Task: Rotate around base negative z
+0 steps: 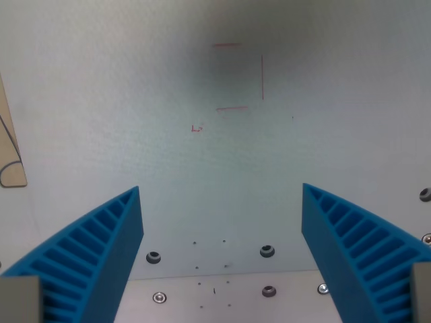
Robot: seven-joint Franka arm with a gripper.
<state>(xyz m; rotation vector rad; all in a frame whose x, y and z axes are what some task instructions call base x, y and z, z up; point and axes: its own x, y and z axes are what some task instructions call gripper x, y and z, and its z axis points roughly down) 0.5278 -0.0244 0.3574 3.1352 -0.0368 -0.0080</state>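
Hovering over the white tabletop [101, 101], the gripper [222, 202] spreads its blue fingers [101, 249] wide, empty — red marks [239, 77] just ahead — free to swivel.

The hand [222, 222] has two bright blue fingers [94, 259], each a curved wedge tapering to a thin tip. Their faces are ribbed with parallel slots. A grey block sits at the base of each finger.
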